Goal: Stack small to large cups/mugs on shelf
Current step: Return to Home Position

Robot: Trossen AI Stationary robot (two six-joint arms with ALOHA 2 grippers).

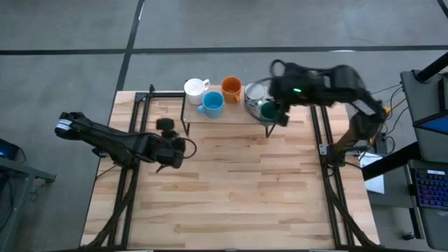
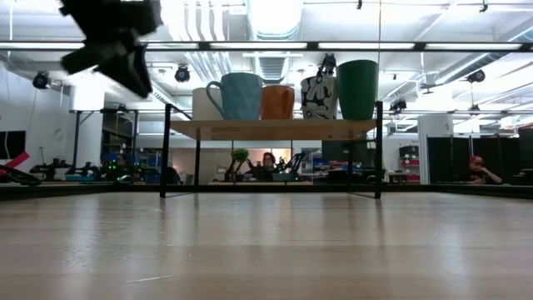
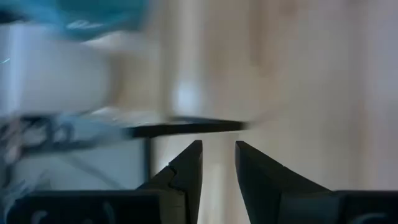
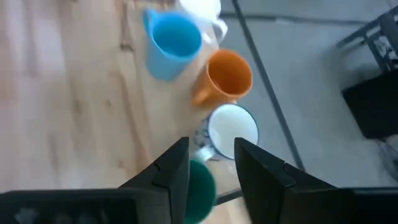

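Left arm (image 1: 112, 140): stretched out low, reaching inward; left gripper (image 1: 183, 148): tilted downward, fingers (image 3: 186, 174) parted by a narrow gap; right arm (image 1: 350, 84): folded at elbow, forearm reaching inward; right gripper (image 4: 211, 152): pointing down, fingers parted.

Five upright mugs (image 2: 241, 96) along shelf (image 2: 275, 129)

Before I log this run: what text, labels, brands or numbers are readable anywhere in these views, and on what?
None is legible in any view.
Patterned mug: black-and-white drawing, no readable letters.
White mug, light blue mug, orange mug, dark green cup: plain.
Right gripper, over the right end of the shelf: no marking shows.
Room in the background: anything written is too small to read.
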